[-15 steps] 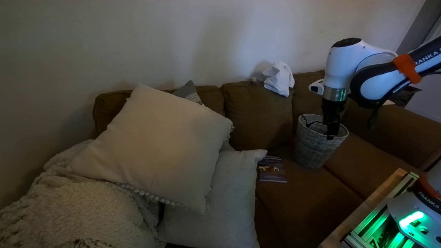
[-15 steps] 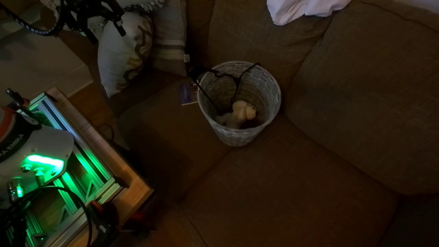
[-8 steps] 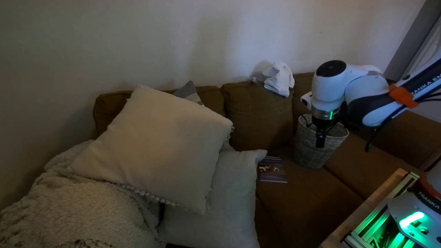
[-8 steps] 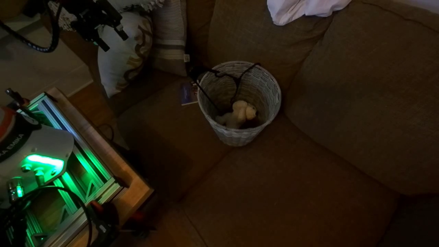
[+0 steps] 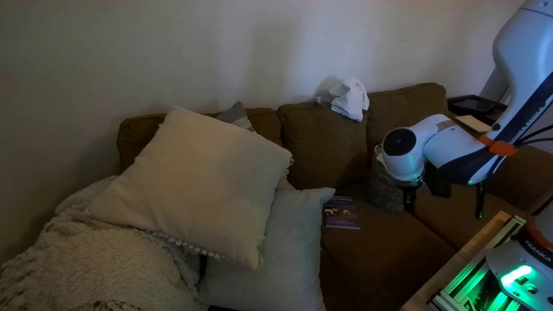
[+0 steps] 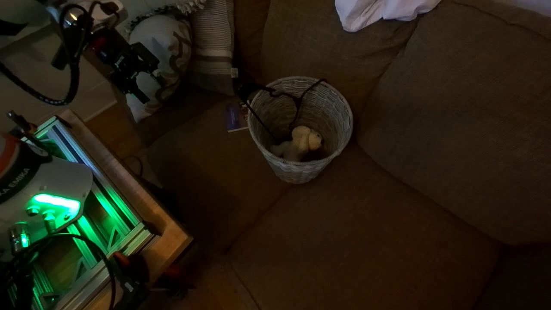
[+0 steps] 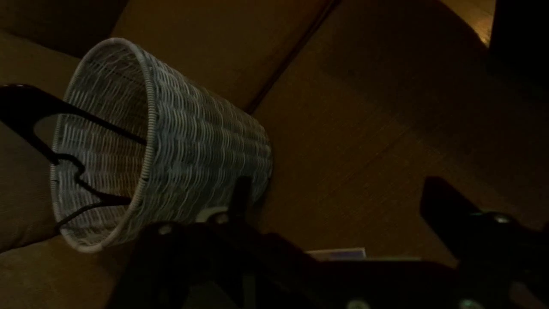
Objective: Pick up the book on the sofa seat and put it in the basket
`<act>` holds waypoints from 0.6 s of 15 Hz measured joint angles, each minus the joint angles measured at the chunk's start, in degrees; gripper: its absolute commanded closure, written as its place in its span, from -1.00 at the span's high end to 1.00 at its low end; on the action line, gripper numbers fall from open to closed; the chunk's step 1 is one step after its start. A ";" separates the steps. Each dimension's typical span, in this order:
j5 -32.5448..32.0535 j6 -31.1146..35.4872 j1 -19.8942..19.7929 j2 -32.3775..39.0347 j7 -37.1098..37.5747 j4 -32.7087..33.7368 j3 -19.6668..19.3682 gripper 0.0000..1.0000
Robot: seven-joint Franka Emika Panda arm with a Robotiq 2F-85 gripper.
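"Where's the book (image 5: 341, 217)?"

"Flat on the sofa (image 5: 384, 250), right of centre in an exterior view, its left side just beside a grey pillow (image 5: 281, 255). In an exterior view with the basket (image 6: 299, 170) mid-frame, the basket hides its right side."

"And from the wrist?"

"Only a sliver of it shows near the bottom, behind the gripper (image 7: 339, 189)."

"So what is the gripper holding?"

"Nothing. Its fingers (image 7: 444, 206) stand wide apart, with just brown seat between the tips. It hangs over the sofa, apart from the book; how high, I can't tell."

"What about the basket?"

"Upright on the seat, near the book but not touching it. A pale toy (image 6: 305, 140) lies low inside, and a thin black thing (image 6: 297, 102) crosses the rim. It looks like a clothes hanger."

"Farther out?"

"A white cloth (image 5: 351, 99) drapes over the sofa back, upper right of centre. Toward the left a cream pillow (image 5: 194, 181) leans on the grey one, a striped pillow (image 5: 235, 116) peeks out behind, and a fleecy blanket (image 5: 103, 259) fills the lower left. In an exterior view a patterned pillow (image 6: 174, 43) sits upper left, partly behind the gripper."

"And the arm (image 5: 458, 151)?"

"In from the right edge. Its base (image 5: 518, 259), glowing green, sits lower right, with the wooden edge of a tabletop (image 5: 466, 255) alongside."
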 measured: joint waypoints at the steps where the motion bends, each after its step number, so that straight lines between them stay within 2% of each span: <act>1: -0.87 -0.74 2.30 2.78 0.00 0.82 -2.73 1.00; 3: -1.54 -1.63 3.97 6.34 0.00 2.39 -4.82 1.00; 7: -1.61 -1.97 4.32 7.33 0.00 3.31 -5.14 1.00; 9: -1.29 -1.68 8.02 7.19 -0.08 3.47 -8.50 1.00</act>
